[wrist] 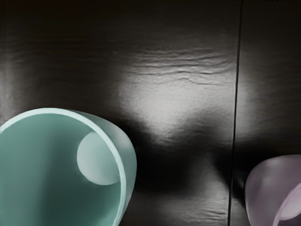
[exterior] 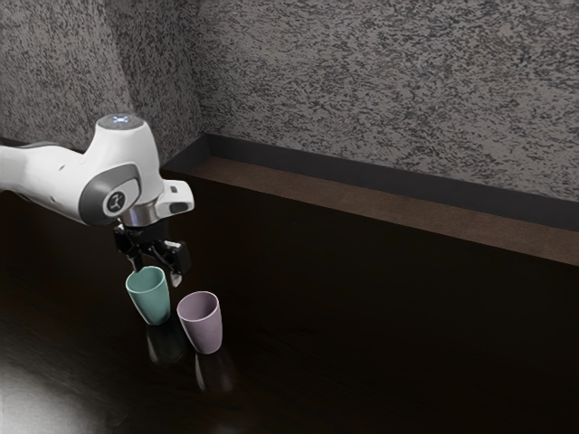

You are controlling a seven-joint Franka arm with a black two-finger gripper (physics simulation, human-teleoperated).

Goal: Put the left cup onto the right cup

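Claw (exterior: pixel 154 264) first: the black two-finger claw hangs directly over the rim of the left cup, right down at its mouth. From the exterior view I cannot tell how wide it stands or whether it has a grip on the cup.

Beneath everything is the dark, glossy wooden tabletop (exterior: pixel 380 325), which throws faint reflections of both cups. The white Franka arm (exterior: pixel 54 181) comes in from the exterior view's left and bends down over the cups.

The smooth, tapered teal cup (exterior: pixel 149 297) is upright with its mouth open to my wrist camera, which looks straight down to its pale bottom. I cannot say for sure whether its base rests on the tabletop or is just clear of it. Just beside it, toward the exterior view's right and a little nearer the camera, the smooth, tapered mauve cup (exterior: pixel 200 323) is upright too, apart from the teal cup and with nothing in it.

As I judge it, the task is at the pick-up. Nothing is stacked yet. The lift, the carry across to the mauve cup and the lowering onto it remain.
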